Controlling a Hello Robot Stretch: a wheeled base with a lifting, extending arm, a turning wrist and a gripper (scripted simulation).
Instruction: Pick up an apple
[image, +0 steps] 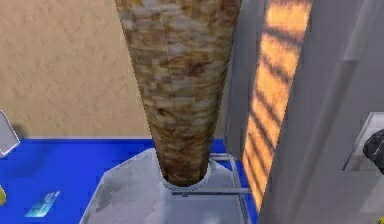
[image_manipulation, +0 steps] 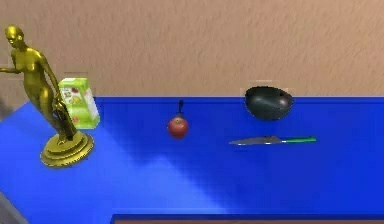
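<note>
Five things stand spread along the blue counter (image_manipulation: 200, 180), the red apple (image_manipulation: 178, 127) near its middle, well apart from statue (image_manipulation: 38, 78), carton (image_manipulation: 80, 103), bowl (image_manipulation: 269, 102) and knife (image_manipulation: 270, 141), so probably easy to reach, though the gripper's state cannot be told.

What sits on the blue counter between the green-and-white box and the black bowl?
The red apple, roughly midway between them on the counter, in the arm side view.

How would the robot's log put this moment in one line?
target: apple on blue counter | also on counter: gold statue, green-white box, dark bowl, knife | status: not yet picked up
</note>
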